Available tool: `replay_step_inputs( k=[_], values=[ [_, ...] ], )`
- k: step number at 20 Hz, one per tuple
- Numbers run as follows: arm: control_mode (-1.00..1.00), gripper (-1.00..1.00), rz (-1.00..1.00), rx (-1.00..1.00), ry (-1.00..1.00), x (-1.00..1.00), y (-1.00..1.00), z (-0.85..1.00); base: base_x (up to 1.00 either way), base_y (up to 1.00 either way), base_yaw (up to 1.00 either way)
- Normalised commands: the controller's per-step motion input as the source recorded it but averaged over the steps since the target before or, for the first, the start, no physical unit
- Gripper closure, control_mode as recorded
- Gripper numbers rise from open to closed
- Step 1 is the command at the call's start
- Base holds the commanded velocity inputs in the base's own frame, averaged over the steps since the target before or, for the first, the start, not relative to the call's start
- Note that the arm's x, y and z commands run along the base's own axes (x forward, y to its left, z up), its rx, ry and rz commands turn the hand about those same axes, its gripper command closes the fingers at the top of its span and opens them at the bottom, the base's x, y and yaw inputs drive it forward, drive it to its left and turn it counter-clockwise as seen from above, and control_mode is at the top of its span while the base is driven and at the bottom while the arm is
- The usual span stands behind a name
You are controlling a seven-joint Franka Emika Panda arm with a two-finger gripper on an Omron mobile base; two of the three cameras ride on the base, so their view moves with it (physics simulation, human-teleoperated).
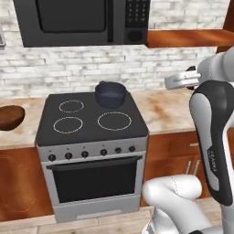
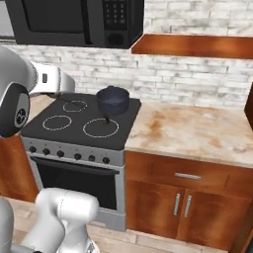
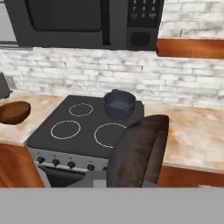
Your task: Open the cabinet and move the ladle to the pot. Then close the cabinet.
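The pot is small, dark grey-blue and sits on the stove's back right ring. A dark, rounded, wooden ladle looms close in the hand view and hides the finger tips; it hangs in front of the stove's right edge. My gripper hovers in front of the stove, well short of the pot, and looks shut on the ladle. The reddish-brown cabinet shows its inside floor at the upper right. A door edge juts out at the far right.
A black stove with several rings has a microwave above it. A brown wooden bowl rests on the left counter. The speckled counter stretches right of the stove, above base drawers with silver handles.
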Motion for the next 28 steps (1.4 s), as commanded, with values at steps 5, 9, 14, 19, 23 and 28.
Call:
replay_step_inputs(
  k=[5,9,14,19,23,28],
  values=[
    [1.00,1.00,0.00,0.00,0.00,0.00,0.00,0.00,0.90,0.25,-0.06],
    [1.00,1.00,0.00,0.00,0.00,0.00,0.00,0.00,0.78,0.33,-0.06],
    [1.00,1.00,0.00,0.00,0.00,0.00,0.00,0.00,0.68,0.37,-0.06],
    [1.00,1.00,0.00,0.00,0.00,0.00,0.00,0.00,0.58,0.33,-0.06],
    [1.00,1.00,0.00,0.00,0.00,0.00,0.00,0.00,0.43,0.28,-0.07],
    [-1.00,1.00,-0.03,0.06,0.00,0.01,0.02,-0.09,0.05,0.04,-0.01]
  ],
)
